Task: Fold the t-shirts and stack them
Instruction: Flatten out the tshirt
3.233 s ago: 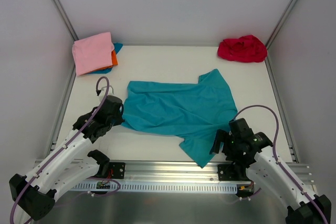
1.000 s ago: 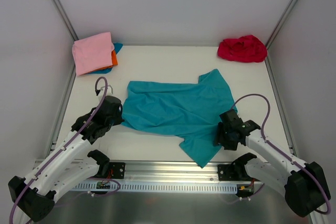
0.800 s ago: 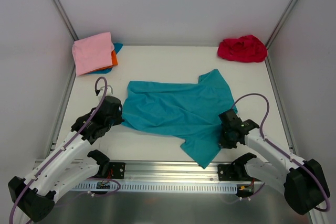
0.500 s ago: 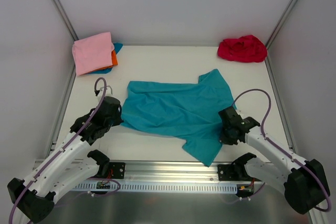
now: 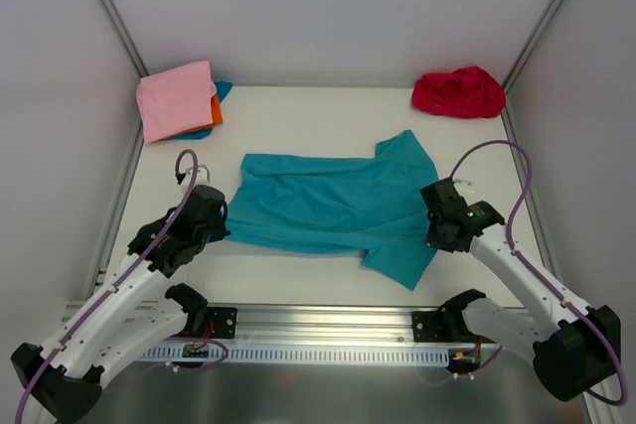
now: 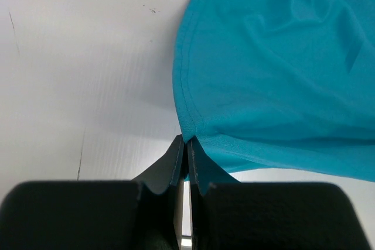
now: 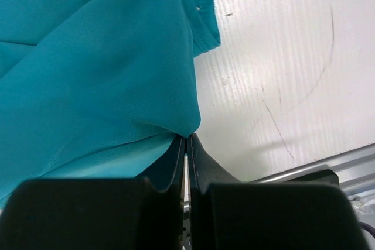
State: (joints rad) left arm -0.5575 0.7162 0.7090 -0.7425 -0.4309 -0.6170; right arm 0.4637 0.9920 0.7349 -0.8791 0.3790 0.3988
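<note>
Mid-table, your teal t-shirt (image 5: 333, 211) lies spread out crosswise and a bit rumpled, with one flap hanging toward the near edge. Your left gripper (image 6: 187, 146) is pinched tight on the shirt's left hem. The right gripper (image 7: 186, 142) is clamped the same way on the cloth at its right edge. At the table (image 5: 298, 111)'s far left corner, a folded pink t-shirt (image 5: 177, 98) sits on top of an orange one (image 5: 215, 109) and a blue one (image 5: 222, 91). The red t-shirt (image 5: 459, 92) is crumpled up in the far right corner.
</note>
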